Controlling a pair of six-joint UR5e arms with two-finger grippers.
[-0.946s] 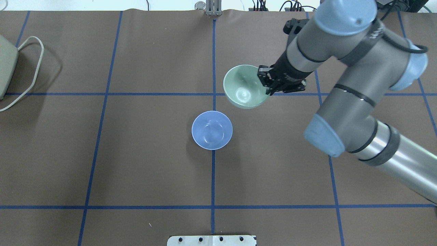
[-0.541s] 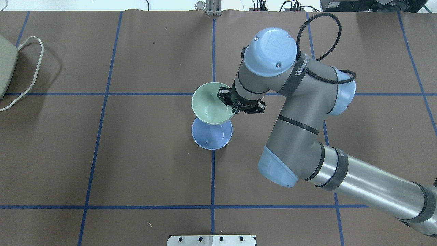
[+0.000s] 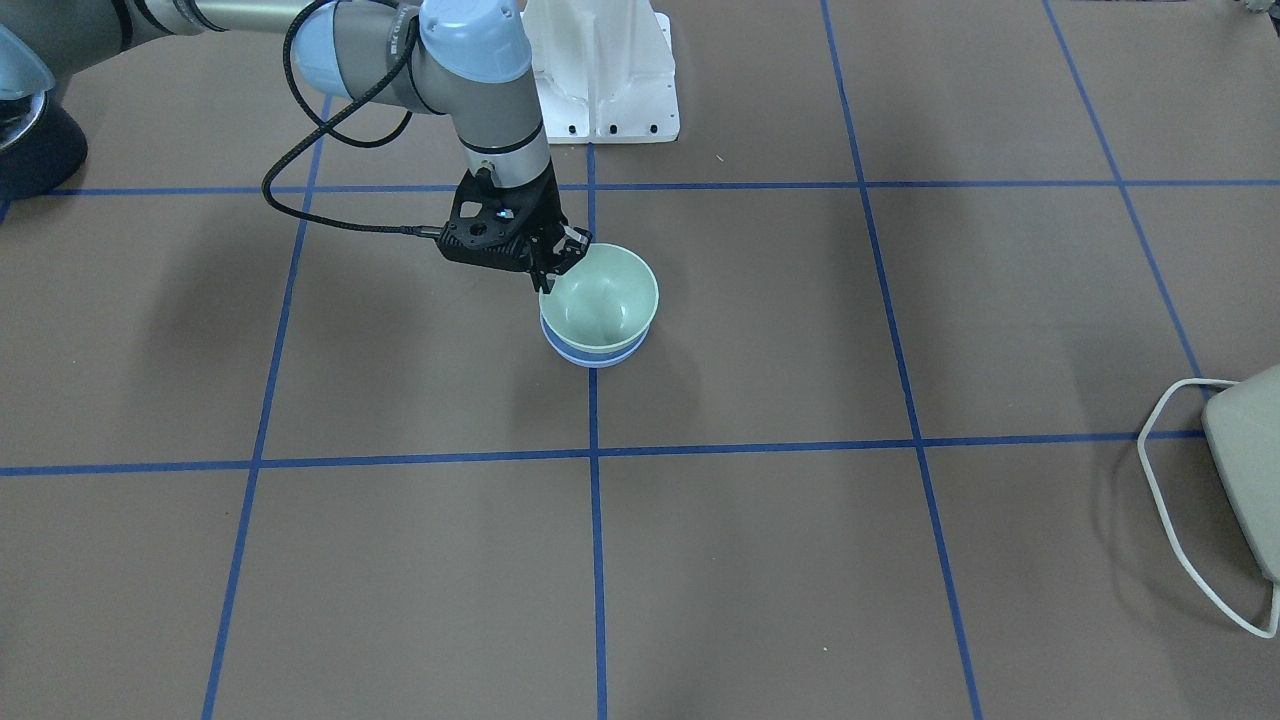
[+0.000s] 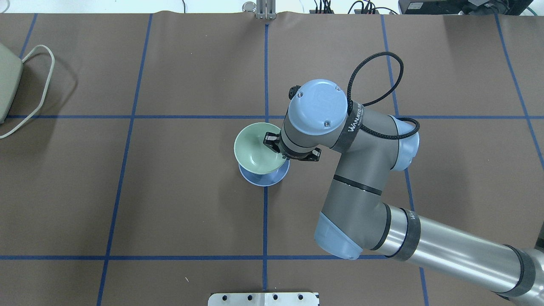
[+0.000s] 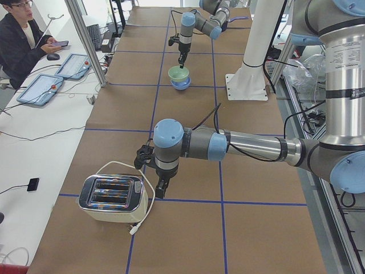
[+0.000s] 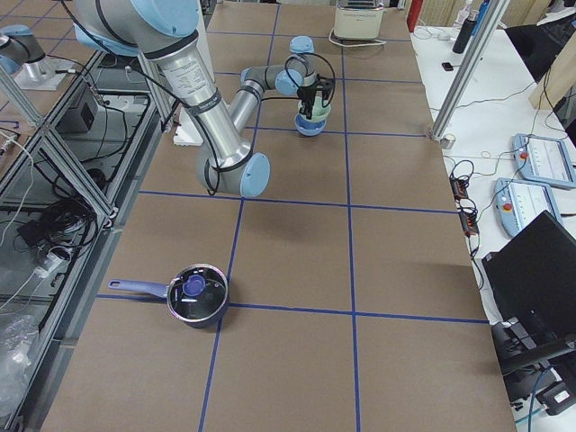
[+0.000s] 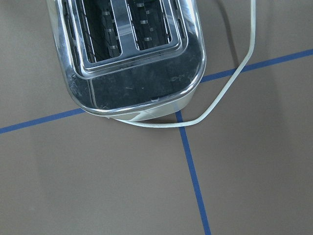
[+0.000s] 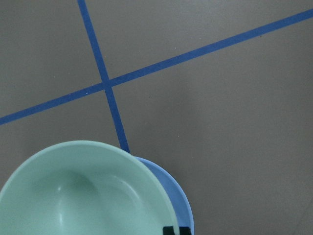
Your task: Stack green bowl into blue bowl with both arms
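Two fingers of my right gripper (image 3: 553,278) pinch the green bowl (image 3: 603,297) by its rim. It sits nested, or nearly so, in the blue bowl (image 3: 592,358), midway between the table's end edges. I judge it light, stiff and glossy-slick, so the rim hold suits. Left gripper (image 5: 161,188), by the left end edge: cannot tell.

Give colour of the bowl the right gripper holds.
Pale mint green; bowl clearest in right wrist view.
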